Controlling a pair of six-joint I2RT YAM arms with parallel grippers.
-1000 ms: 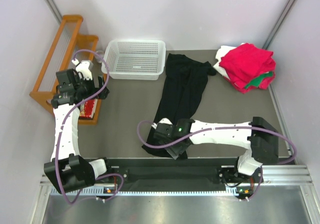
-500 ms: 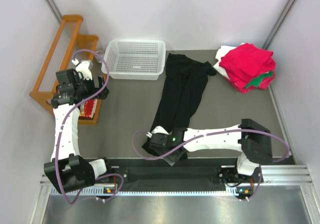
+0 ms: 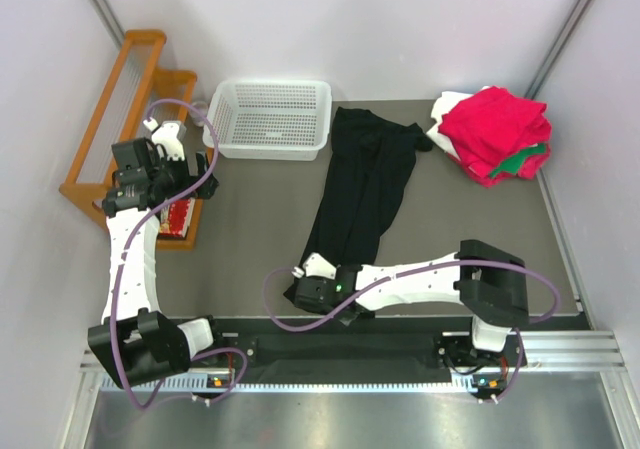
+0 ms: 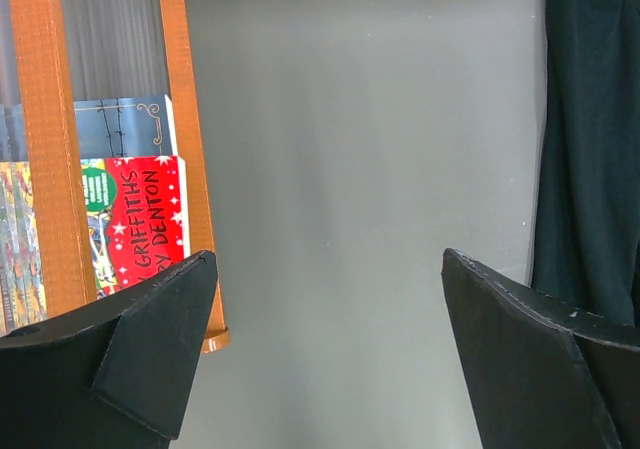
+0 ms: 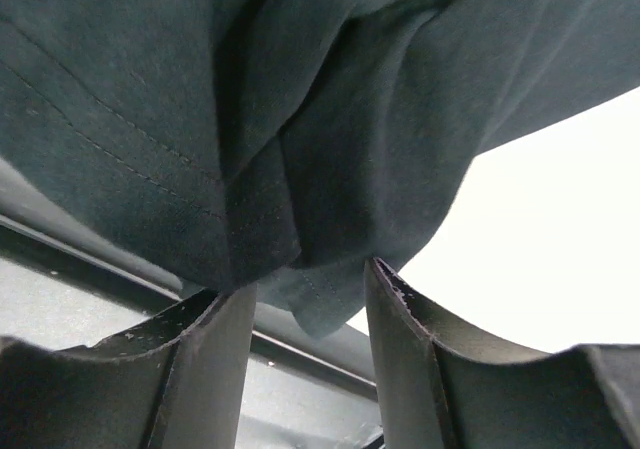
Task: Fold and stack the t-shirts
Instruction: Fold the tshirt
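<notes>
the black t-shirt [image 3: 365,184] lies as a long narrow strip on the grey counter [image 3: 250,229], running from the far edge beside the white basket [image 3: 272,119] down toward the near edge. the right arm [image 3: 420,279] reaches leftward, low across the near side of the counter, to the shirt's near end. in the right wrist view the right jaws are still well apart and closing on a bunched fold of the black cloth [image 5: 300,119] between them, its hemmed edge hanging over the gap.

the left jaws are spread wide and hold nothing. they hang above bare counter [image 4: 350,169] next to the orange wooden rack [image 4: 185,119], where a red book [image 4: 140,219] stands among others. an edge of the black shirt [image 4: 590,149] shows at the right of that view, well apart from the left jaws.

at the far right corner sits a pile of folded shirts: a red one [image 3: 495,129] on top, a green one [image 3: 525,159] peeking out beneath, and a white one [image 3: 450,119] at the back. the pile lies apart from the black shirt.
</notes>
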